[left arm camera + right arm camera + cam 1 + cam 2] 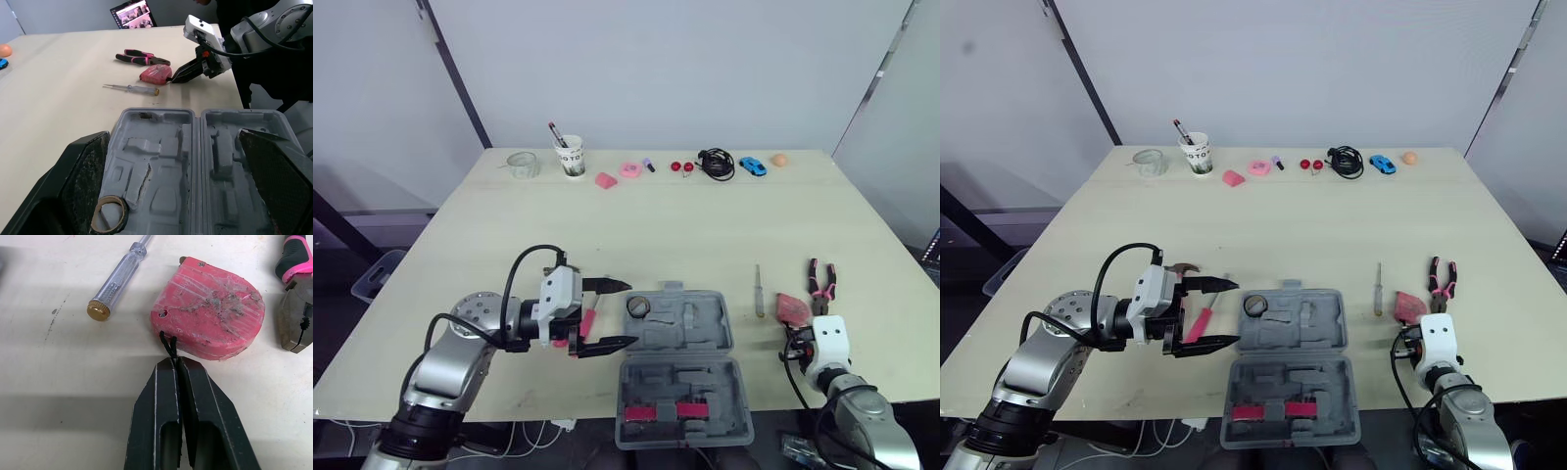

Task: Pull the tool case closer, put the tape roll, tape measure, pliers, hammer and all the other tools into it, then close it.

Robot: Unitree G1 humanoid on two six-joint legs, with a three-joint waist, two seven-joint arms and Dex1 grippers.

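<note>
At the near edge of the tabletop (pixel 656 225) the case (pixel 707 331) lay open at 6 o'clock, lid half toward the robot. The tape roll (pixel 638 306) sat in the far half, in the 10 o'clock corner. At 3 o'clock from the case lay the tape measure (pixel 210 308). The screwdriver (pixel 759 290) was just beside it on the case side, and the pliers (pixel 820 284) were at about 1 o'clock from it. The hammer (pixel 1201 322) lay close by the case at 9 o'clock.

The right end effector (pixel 175 364) was pinched tight. The tape measure's thin black cord (pixel 167 343) ran into its tips, so it looked to be holding the tape measure by that cord while the red body rested on the tabletop. The left end effector (pixel 1237 311) was spread wide at the case's 9 o'clock side, with a red-handled screwdriver lying between its fingers as seen from above. It was raised well above the handle.

I judged the step in hand to be the tape measure, with the case drawn in and the roll stowed. The next move called for a slow lift, since a body hung on a cord would likely swing. It would then need carrying toward 9 o'clock, clear over the screwdriver, and lowering into a free pocket. The left was still too high to close on the hammer. The pliers, screwdrivers and lid remained.
</note>
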